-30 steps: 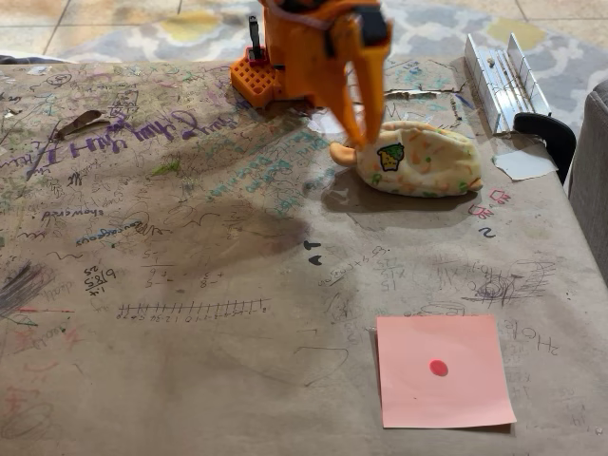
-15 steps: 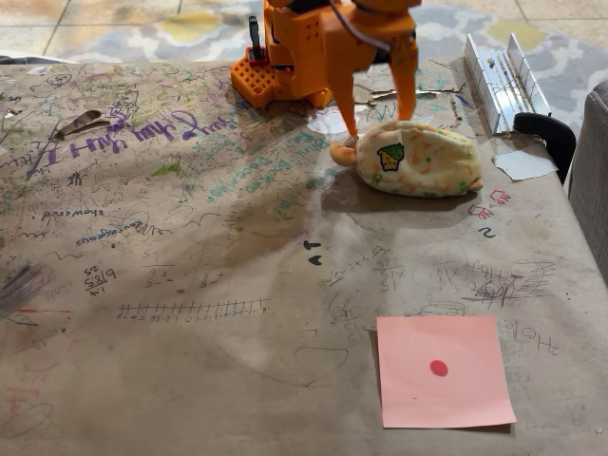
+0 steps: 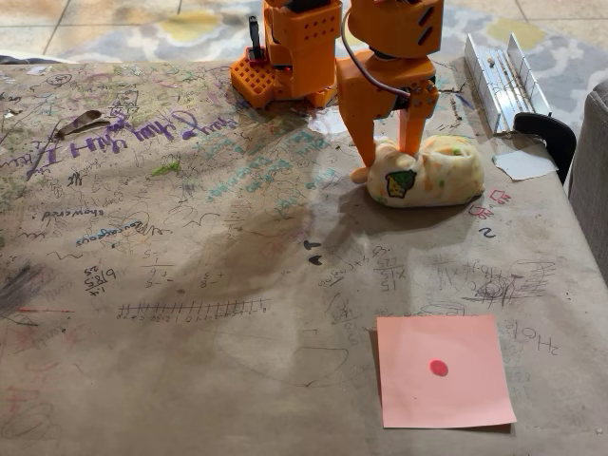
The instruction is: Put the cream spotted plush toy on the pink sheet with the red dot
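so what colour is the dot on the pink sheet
Red, on the pink sheet, clearest in the fixed view.

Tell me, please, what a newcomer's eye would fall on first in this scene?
First, the bright orange arm at the top, its end effector lowered with fingers straddling the left end of the cream spotted plush toy. Next, the pink sheet with the red dot, lying flat near the bottom right of the scribble-covered table, apart from the toy.

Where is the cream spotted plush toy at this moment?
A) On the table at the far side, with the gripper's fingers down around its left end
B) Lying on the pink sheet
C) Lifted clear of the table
A: the cream spotted plush toy rests on the scribbled table, the gripper straddling its left end, far from the pink sheet.
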Motion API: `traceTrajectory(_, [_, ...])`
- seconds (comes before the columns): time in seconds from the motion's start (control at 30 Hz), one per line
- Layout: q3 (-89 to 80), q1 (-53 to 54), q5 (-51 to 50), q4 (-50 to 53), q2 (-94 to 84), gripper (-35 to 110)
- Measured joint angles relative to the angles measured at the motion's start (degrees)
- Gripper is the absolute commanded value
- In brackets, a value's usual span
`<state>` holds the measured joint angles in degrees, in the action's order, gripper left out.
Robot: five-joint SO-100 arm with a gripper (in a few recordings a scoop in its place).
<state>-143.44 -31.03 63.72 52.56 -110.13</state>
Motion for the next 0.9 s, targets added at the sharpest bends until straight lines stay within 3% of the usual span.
traceTrajectory(0.3, [-2.46,3.08,-12.13,-3.08,-16.35,0])
traceTrajectory(0.7, [15.73,-2.11,-24.70,21.01,-49.66,0])
traceTrajectory(0.9, [27.25,-0.09,-24.87,25.40,-59.68,0])
